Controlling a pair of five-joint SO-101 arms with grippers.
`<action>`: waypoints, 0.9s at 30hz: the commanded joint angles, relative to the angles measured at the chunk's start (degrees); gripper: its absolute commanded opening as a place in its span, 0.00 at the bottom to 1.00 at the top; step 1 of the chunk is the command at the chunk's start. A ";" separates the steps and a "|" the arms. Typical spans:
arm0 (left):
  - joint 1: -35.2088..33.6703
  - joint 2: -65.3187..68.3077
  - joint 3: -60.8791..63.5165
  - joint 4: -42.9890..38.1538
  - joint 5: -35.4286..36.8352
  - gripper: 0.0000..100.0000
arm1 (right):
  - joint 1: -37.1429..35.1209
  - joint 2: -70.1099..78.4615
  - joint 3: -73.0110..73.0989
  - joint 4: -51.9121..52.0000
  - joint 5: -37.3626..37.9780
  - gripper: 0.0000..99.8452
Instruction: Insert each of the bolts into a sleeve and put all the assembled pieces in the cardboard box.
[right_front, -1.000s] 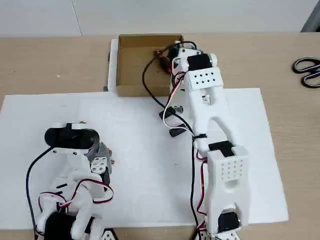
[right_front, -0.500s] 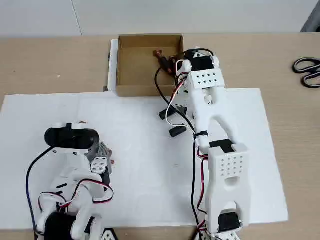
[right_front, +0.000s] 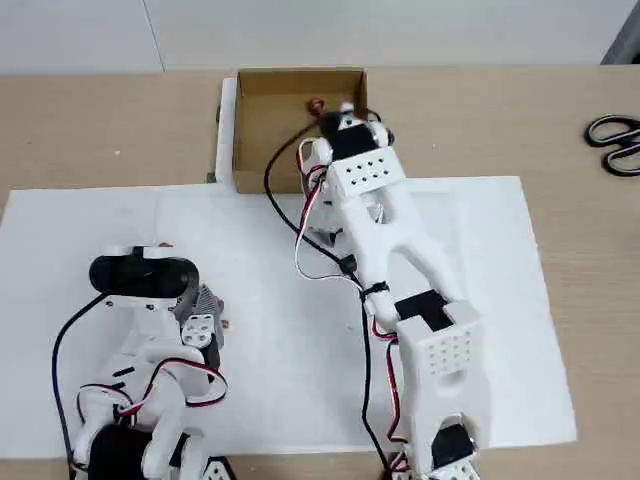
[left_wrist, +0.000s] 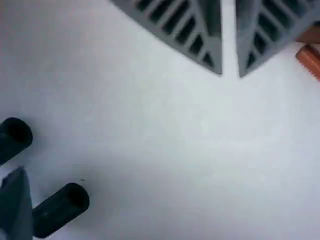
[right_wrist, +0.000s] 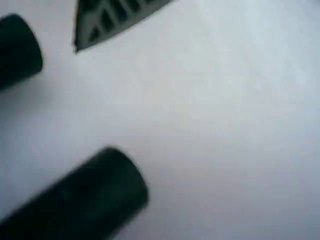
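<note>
My left gripper (left_wrist: 229, 70) hangs low over the white paper at the near left, shut with nothing between its grey ribbed fingers (left_wrist: 200, 35). Just beside it lies a copper bolt (left_wrist: 310, 57), which the high view shows as a small speck (right_front: 225, 322). Two black sleeves (left_wrist: 60, 210) (left_wrist: 15, 137) lie on the paper farther off. My right arm (right_front: 365, 175) stretches to the front wall of the cardboard box (right_front: 255, 130), its wrist low over two black sleeves (right_wrist: 80, 200) (right_wrist: 17, 50). Two assembled pieces lie inside the box.
The white paper sheet (right_front: 120, 230) covers the middle of the wooden table. Scissors (right_front: 615, 140) lie at the far right edge. The right arm's cables (right_front: 300, 250) loop over the paper between the arms.
The right arm has swung left from the box's right rim and drawn back over the box's front wall and the paper. The left arm has kept still.
</note>
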 joint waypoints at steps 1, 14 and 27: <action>-0.35 -0.26 -0.22 -0.35 0.00 0.01 | -0.84 -3.47 1.14 0.92 -1.14 0.23; -0.35 -0.26 -0.22 -0.26 0.00 0.01 | -0.57 -0.66 1.41 0.66 -5.54 0.23; -0.35 -0.26 -0.22 -0.18 0.00 0.01 | 4.70 4.53 1.14 -3.56 -5.10 0.23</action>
